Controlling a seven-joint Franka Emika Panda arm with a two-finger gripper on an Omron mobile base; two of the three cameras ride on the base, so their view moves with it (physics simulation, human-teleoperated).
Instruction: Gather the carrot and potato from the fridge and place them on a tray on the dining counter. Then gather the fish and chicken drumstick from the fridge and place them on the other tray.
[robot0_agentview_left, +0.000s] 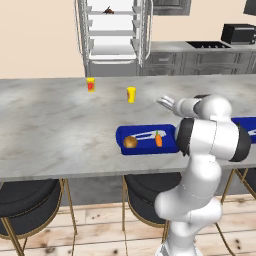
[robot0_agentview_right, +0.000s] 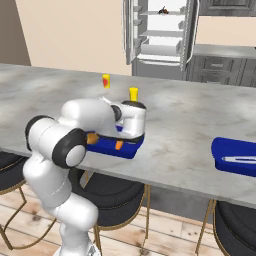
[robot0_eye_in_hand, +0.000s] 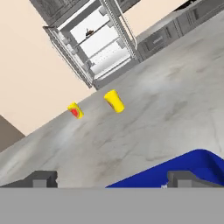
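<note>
- two blue trays sit on the grey marble counter (robot0_agentview_left: 60, 125): the near tray (robot0_agentview_left: 145, 146) lies close to the counter's front edge, and the second tray (robot0_agentview_right: 235, 156) lies well apart from it along the same edge.
- one carrot (robot0_agentview_left: 159, 140) and one potato (robot0_agentview_left: 130, 142) lie inside the near tray, the potato at one end and the carrot near the middle, apart from each other.
- two yellow cups stand upright on the counter beyond the near tray, toward the fridge: a plain cup (robot0_agentview_left: 131, 94), and a cup with a red mark (robot0_agentview_left: 90, 84) farther from the tray; the mark is too small to read as writing.
- one fridge (robot0_agentview_left: 114, 35) stands open behind the counter, past the cups; a single small dark item (robot0_agentview_left: 108, 10) lies on its top shelf, too small to identify.
- the fingers (robot0_eye_in_hand: 111, 178) are spread wide and hold nothing; in the hand view they sit over the near tray's far rim, aimed toward the cups and fridge.
- at least two dark round stools (robot0_agentview_left: 30, 197) stand under the counter's front edge below the near tray.
- one black microwave (robot0_agentview_left: 239, 33) sits on the back worktop beside the fridge.
- no readable writing or brand shows anywhere.
</note>
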